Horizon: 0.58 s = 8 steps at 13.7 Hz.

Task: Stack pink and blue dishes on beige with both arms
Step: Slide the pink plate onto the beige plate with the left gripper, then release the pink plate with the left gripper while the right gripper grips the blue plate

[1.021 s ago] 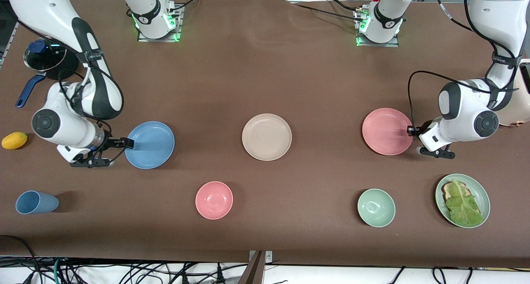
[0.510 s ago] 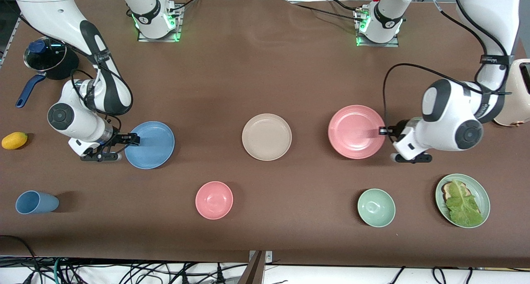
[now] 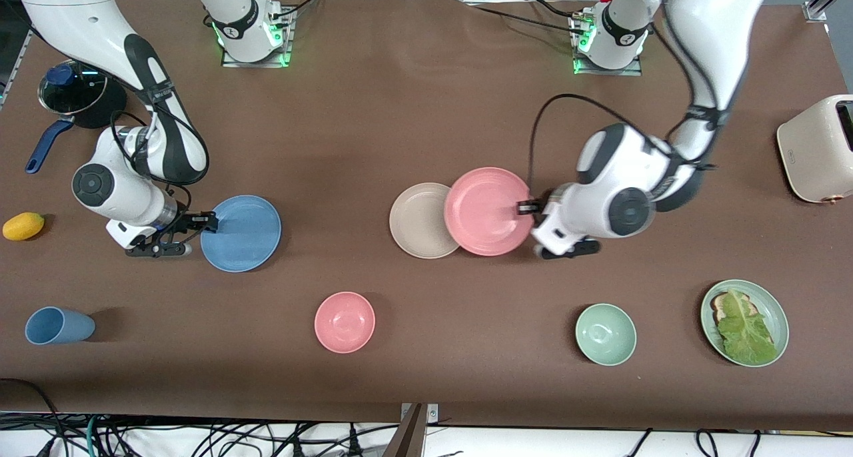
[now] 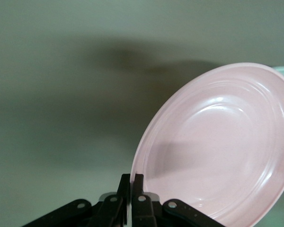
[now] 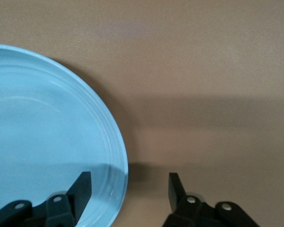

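Observation:
My left gripper (image 3: 526, 208) is shut on the rim of the pink plate (image 3: 485, 210). The plate is lifted and overlaps the edge of the beige plate (image 3: 420, 220) at the table's middle. In the left wrist view both fingers (image 4: 138, 185) pinch the pink plate (image 4: 217, 151) at its rim. The blue plate (image 3: 243, 233) lies flat toward the right arm's end. My right gripper (image 3: 203, 222) is open at its rim. In the right wrist view one finger (image 5: 83, 187) is over the blue plate (image 5: 47, 132) and the other is over bare table.
Nearer the camera are a pink bowl (image 3: 344, 322), a green bowl (image 3: 605, 334), a green plate with lettuce (image 3: 773, 314) and a blue cup (image 3: 58, 325). A yellow fruit (image 3: 23, 226) and a lidded pot (image 3: 73, 94) sit by the right arm, a toaster (image 3: 816, 147) at the left arm's end.
The left arm has carried the pink plate from its end of the table toward the middle, where it now overlaps the beige plate. The right gripper stays at the blue plate's rim.

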Tool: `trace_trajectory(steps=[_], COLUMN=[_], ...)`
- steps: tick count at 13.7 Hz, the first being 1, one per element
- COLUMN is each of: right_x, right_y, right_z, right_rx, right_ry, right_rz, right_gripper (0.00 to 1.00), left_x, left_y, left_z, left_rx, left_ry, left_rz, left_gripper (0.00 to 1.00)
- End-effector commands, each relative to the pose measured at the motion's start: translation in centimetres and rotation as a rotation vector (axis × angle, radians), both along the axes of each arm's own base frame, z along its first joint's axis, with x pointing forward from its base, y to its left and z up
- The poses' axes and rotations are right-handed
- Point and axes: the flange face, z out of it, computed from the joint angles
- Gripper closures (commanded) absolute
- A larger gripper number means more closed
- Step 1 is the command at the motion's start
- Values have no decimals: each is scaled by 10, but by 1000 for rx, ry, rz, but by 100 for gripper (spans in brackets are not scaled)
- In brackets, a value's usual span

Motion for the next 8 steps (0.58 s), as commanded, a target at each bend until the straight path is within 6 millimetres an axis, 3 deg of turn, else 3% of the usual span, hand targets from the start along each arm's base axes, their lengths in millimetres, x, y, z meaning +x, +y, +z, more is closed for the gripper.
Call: trace_trajectory(steps=[1,4,6,8], right_x=[-10,-11,-11,-11], right_y=[-1,-1,-1,-1], right_z=[1,0,0,0], right_rx=[23,27,28,28], right_ry=[0,3,3,3], right_rz=[-3,-10,-9,-9], right_gripper=[33,45,55,63], left_x=[-4,-16,-19,-18], left_y=[-56,-84,-88,-85], left_z=[-20,-38,-41,-43], left_rx=[5,45,53,57], left_ry=[-4,-26,-22,-18], left_rz=[30,50,52,61], left_gripper=[100,100,100,0])
